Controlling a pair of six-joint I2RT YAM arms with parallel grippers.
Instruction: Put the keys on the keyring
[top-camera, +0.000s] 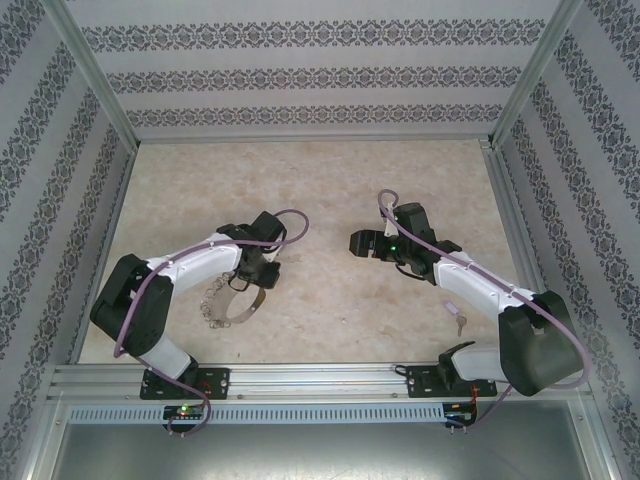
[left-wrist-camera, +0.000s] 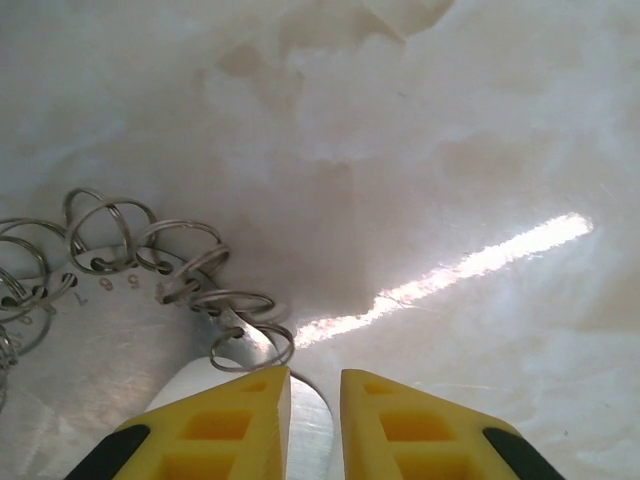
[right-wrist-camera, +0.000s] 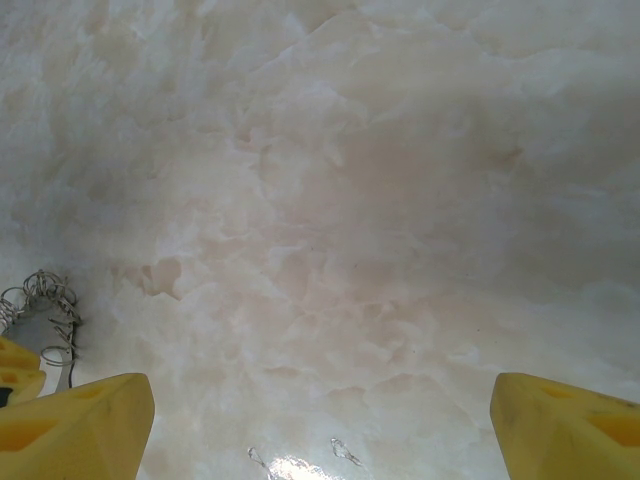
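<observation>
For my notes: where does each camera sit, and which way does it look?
Top external: above and behind, looking down at the table; both arms show.
Left wrist: on its arm, looks down past its fingers, nearly together, at the keyring.
Right wrist: on its arm, looks down at the table between its fingers, wide apart.
Shared: the keyring.

Ahead and right of the left claw (left-wrist-camera: 315, 378) the desk (left-wrist-camera: 450, 150) lies bare. On its left the keyring (left-wrist-camera: 110, 335) and its fringe of loops (left-wrist-camera: 110, 225) block the way, the band running into the narrow gap between the fingers (left-wrist-camera: 230, 425). The right claw (right-wrist-camera: 322, 388), spread wide, has bare desk between and ahead; the keyring sits far to its left. A key (top-camera: 461, 322) lies behind it. Patterned walls (top-camera: 40, 150) hem the desk's sides.
</observation>
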